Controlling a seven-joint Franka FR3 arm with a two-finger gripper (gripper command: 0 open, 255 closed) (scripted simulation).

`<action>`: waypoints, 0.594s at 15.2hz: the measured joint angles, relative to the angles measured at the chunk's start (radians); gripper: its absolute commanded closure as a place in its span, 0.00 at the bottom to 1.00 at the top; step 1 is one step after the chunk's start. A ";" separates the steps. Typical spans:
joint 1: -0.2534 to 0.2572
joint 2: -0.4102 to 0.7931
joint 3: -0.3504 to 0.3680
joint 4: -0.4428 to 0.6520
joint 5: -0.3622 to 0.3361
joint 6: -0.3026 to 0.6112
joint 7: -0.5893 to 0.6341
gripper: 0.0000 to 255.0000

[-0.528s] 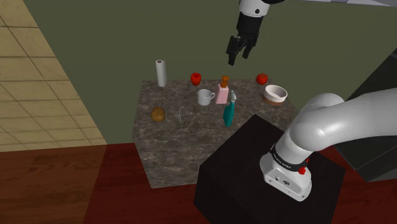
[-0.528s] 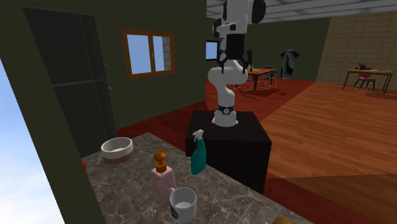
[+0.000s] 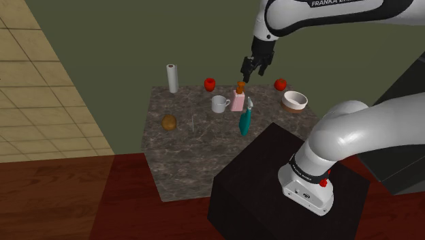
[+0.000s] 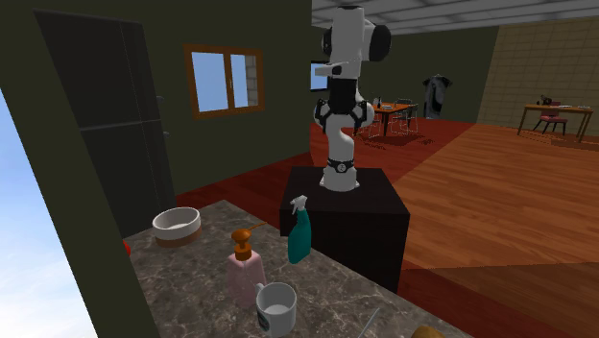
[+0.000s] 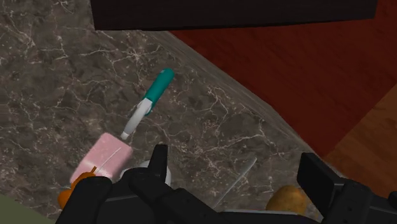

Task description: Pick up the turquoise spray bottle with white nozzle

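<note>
The turquoise spray bottle (image 3: 244, 121) with a white nozzle stands upright near the marble table's edge closest to the black stand; it is also the turquoise spray bottle (image 4: 299, 230) seen from across the table. My black gripper (image 3: 250, 68) hangs open well above the table, over the pink soap bottle (image 3: 238, 101). In the wrist view the spray bottle (image 5: 151, 100) lies ahead of my gripper (image 5: 236, 170), beyond the left finger (image 5: 159, 163), untouched. Nothing sits between the fingers.
Beside the spray bottle stand the pink soap bottle (image 4: 245, 271) and a white mug (image 3: 219, 104). A bowl (image 3: 295, 101), two red fruits (image 3: 210, 84), a white roll (image 3: 172, 78) and a brown lump (image 3: 169, 123) share the table (image 3: 184, 160). The black stand (image 3: 259, 184) borders it.
The arm has come down and the gripper has dropped lower toward the table, still hanging well above the pink soap bottle. The objects on the table have not moved.
</note>
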 measured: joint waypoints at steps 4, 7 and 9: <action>-0.039 0.052 -0.014 -0.094 -0.031 0.151 0.025 0.00; -0.073 0.095 -0.028 -0.161 -0.059 0.267 0.043 0.00; -0.098 0.148 -0.036 -0.188 -0.080 0.350 0.057 0.00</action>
